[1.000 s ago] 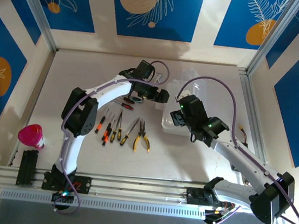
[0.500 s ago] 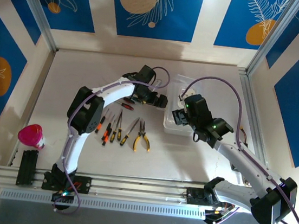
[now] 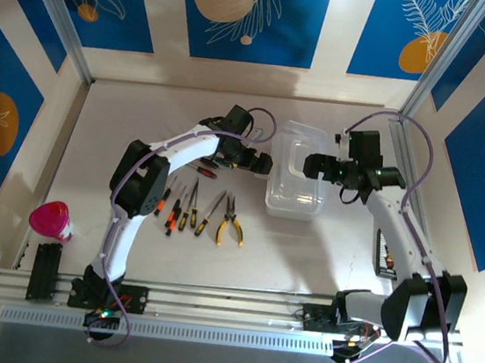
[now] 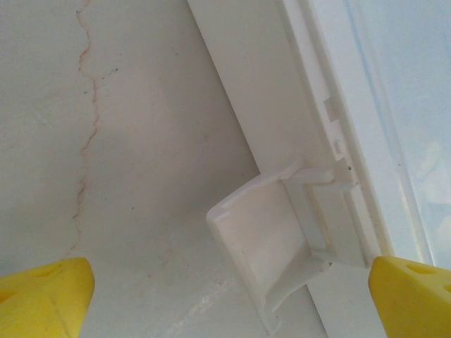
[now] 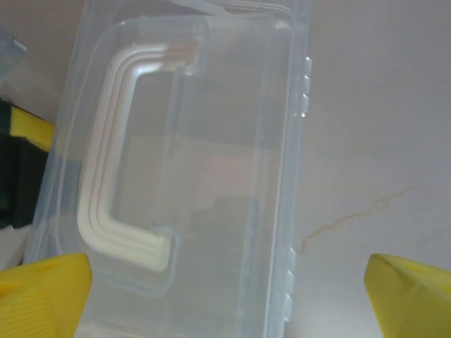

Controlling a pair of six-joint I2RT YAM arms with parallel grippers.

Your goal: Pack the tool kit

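Both arms' jaws stand spread wide. The clear case (image 3: 295, 199) sits just right of the left gripper (image 3: 262, 163) and beneath the right gripper (image 3: 309, 165). The pliers (image 3: 232, 226) lie apart, toward the left gripper's base.

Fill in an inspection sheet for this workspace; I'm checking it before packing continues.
Surface: pale table, thin cracks.
Job's things: clear case, white handle; pliers and screwdrivers lie outside, left of it.
Clutter: pink cup, near left edge.
Grippers: left gripper open beside the case's latch; right gripper open over the case.
Cables: purple cables loop above the table.
Surroundings: blue patterned wall panels.
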